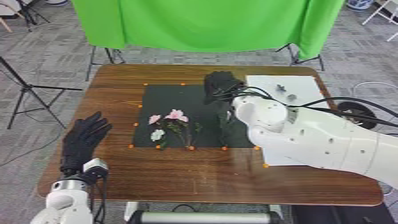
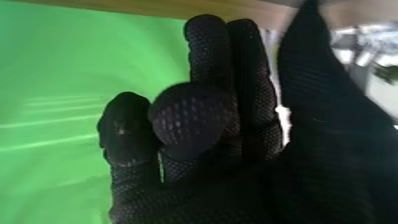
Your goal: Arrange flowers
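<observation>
Holding left fingers [image 1: 89, 126] straight, right fingers [image 1: 220, 84] mostly closed

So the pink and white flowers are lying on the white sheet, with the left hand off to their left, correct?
Not quite: the head view shows the pink and white flowers lying on the dark sheet. The left hand is indeed off to their left.
</observation>
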Action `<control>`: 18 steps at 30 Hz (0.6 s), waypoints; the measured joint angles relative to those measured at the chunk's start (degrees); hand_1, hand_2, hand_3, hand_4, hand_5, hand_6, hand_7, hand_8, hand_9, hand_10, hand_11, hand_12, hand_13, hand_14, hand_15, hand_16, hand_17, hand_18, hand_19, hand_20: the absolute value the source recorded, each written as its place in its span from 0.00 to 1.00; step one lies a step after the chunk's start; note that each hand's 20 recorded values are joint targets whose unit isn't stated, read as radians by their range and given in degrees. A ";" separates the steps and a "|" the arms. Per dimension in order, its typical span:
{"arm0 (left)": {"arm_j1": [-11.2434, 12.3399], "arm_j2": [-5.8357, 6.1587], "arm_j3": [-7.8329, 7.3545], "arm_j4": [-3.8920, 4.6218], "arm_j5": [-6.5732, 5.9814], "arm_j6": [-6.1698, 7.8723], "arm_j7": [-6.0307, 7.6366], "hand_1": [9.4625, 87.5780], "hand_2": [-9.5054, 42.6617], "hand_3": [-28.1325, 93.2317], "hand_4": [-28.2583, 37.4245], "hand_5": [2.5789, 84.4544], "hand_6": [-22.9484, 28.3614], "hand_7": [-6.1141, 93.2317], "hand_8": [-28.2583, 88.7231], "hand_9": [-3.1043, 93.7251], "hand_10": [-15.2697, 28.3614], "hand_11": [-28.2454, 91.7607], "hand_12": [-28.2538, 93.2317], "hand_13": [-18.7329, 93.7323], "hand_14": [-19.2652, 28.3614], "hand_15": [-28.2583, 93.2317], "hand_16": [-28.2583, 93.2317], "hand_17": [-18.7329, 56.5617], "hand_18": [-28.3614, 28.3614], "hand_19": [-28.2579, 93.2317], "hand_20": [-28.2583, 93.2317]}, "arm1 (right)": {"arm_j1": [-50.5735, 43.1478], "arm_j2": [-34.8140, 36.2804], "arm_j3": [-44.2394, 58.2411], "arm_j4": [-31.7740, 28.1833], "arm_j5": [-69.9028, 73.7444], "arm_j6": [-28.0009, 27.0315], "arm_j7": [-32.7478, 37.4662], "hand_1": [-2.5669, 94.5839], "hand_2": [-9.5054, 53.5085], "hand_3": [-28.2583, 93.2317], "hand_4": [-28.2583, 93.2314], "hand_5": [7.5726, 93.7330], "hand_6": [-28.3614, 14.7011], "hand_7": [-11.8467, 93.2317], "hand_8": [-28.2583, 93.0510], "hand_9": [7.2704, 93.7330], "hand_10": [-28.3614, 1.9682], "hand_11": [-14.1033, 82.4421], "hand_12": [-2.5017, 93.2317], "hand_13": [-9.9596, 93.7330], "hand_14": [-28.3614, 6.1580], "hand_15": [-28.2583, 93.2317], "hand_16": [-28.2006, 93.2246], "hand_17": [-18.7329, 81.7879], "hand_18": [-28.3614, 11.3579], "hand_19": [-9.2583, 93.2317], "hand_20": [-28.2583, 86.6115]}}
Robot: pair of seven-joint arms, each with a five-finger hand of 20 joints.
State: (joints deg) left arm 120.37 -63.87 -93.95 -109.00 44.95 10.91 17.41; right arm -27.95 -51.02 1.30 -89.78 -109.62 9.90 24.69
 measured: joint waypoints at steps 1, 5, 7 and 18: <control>0.02 0.00 -0.01 0.00 0.00 -0.03 -0.05 0.10 0.13 0.82 0.00 0.55 0.54 0.18 0.18 0.51 0.65 0.39 0.34 0.51 0.77 0.42 0.24 0.36 0.75 0.31 0.39 | 0.00 0.59 0.71 0.00 0.50 -2.11 0.41 0.35 0.00 0.81 0.09 0.61 0.71 0.28 0.15 0.68 0.50 0.30 0.21 0.91 0.69 0.77 0.48 0.76 0.30 1.00 0.72; 0.08 0.03 -0.02 -0.01 0.00 -0.15 -0.20 0.10 0.13 0.82 0.00 0.55 0.54 0.18 0.18 0.51 0.65 0.39 0.34 0.50 0.77 0.42 0.24 0.36 0.75 0.31 0.39 | -0.05 3.16 3.41 0.00 1.98 -11.47 1.82 0.29 0.00 0.80 0.09 0.52 0.68 0.24 0.16 0.59 0.43 0.26 0.22 0.89 0.65 0.78 0.47 0.74 0.27 1.00 0.71; 0.08 0.04 -0.03 -0.01 0.02 -0.21 -0.31 0.10 0.13 0.82 0.00 0.55 0.54 0.18 0.18 0.51 0.65 0.39 0.34 0.50 0.77 0.42 0.24 0.36 0.75 0.31 0.38 | -0.20 4.42 4.44 0.00 2.19 -14.84 2.60 0.27 0.00 0.78 0.09 0.50 0.67 0.23 0.16 0.57 0.42 0.24 0.22 0.88 0.64 0.78 0.47 0.74 0.26 1.00 0.71; 0.07 0.13 -0.06 -0.01 0.07 -0.57 -0.73 0.10 0.13 0.82 0.00 0.55 0.53 0.18 0.18 0.51 0.65 0.39 0.34 0.50 0.78 0.42 0.24 0.36 0.75 0.31 0.38 | -1.08 9.42 5.91 1.86 2.22 -18.98 4.49 0.27 0.00 0.78 0.10 0.49 0.68 0.22 0.17 0.57 0.42 0.24 0.22 0.88 0.63 0.78 0.46 0.73 0.25 1.00 0.70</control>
State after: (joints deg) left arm 120.44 -63.73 -94.00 -109.01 45.03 10.34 16.68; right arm -29.03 -41.59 7.21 -87.92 -107.40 -9.08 29.18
